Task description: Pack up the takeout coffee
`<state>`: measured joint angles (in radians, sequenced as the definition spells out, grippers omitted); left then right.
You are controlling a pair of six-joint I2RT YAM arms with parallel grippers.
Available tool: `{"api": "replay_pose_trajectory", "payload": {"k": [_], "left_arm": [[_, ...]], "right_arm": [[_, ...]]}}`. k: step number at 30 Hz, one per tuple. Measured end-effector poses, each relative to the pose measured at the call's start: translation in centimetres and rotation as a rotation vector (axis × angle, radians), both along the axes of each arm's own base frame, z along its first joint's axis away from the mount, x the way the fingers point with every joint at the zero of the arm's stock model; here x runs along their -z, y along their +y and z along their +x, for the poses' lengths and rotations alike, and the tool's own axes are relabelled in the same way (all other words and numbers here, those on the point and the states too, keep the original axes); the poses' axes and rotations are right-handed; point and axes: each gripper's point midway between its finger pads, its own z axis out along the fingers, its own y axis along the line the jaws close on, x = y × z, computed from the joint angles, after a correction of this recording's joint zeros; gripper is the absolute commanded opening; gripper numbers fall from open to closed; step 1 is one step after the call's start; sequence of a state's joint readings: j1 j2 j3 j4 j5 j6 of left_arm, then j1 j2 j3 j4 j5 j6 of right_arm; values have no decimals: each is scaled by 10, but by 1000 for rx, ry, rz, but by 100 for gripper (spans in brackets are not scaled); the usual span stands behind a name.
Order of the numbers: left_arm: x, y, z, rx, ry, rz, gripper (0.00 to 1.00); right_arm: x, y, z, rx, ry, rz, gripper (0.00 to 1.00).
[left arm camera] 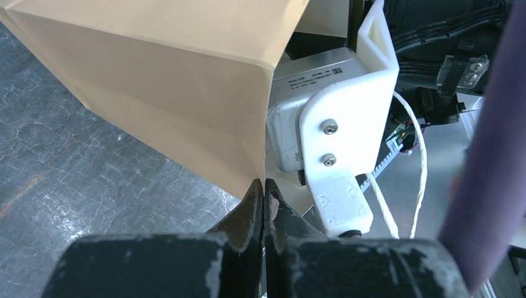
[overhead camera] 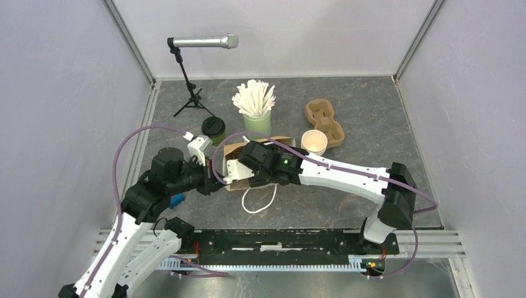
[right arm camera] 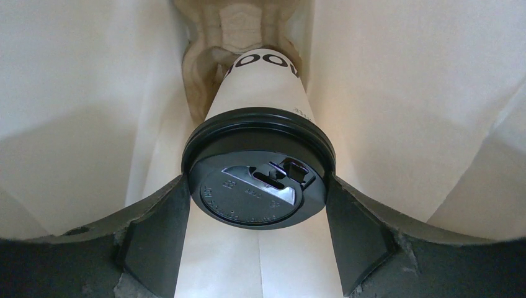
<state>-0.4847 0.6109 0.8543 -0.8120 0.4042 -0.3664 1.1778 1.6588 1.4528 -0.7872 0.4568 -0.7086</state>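
Note:
A white takeout coffee cup with dark print and a black lid (right arm camera: 257,171) lies inside the brown paper bag (overhead camera: 234,151), its base against a moulded cardboard carrier (right arm camera: 205,62) at the bag's far end. My right gripper (right arm camera: 257,181) reaches into the bag, and its fingers (right arm camera: 158,230) press the lid's rim from both sides. My left gripper (left arm camera: 263,186) is shut on the edge of the bag (left arm camera: 173,81) at its mouth. The olive-green takeout coffee cup (overhead camera: 213,128) stands on the table behind the bag, apart from both grippers.
A mint-green cup of white sticks (overhead camera: 256,118) stands behind the bag. A stack of lidless cream cups (overhead camera: 314,141) and a second cardboard carrier (overhead camera: 324,119) are at the right. A microphone on a stand (overhead camera: 189,87) is at the back left. The bag's white cord handle (overhead camera: 260,200) lies in front.

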Motion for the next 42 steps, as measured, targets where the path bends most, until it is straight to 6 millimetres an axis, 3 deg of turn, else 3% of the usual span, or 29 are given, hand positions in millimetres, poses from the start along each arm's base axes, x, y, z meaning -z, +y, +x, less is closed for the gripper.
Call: {"api": "replay_pose_trajectory", "payload": {"k": [11,42], "left_arm": [[2,-1,-4,13,-3,-12,2],[7,4,-1,-17,-14,-3,2]], "right_arm": [[15,-1,3,6,-1,-4,65],[26,1,10,31,-5,-22,67]]}}
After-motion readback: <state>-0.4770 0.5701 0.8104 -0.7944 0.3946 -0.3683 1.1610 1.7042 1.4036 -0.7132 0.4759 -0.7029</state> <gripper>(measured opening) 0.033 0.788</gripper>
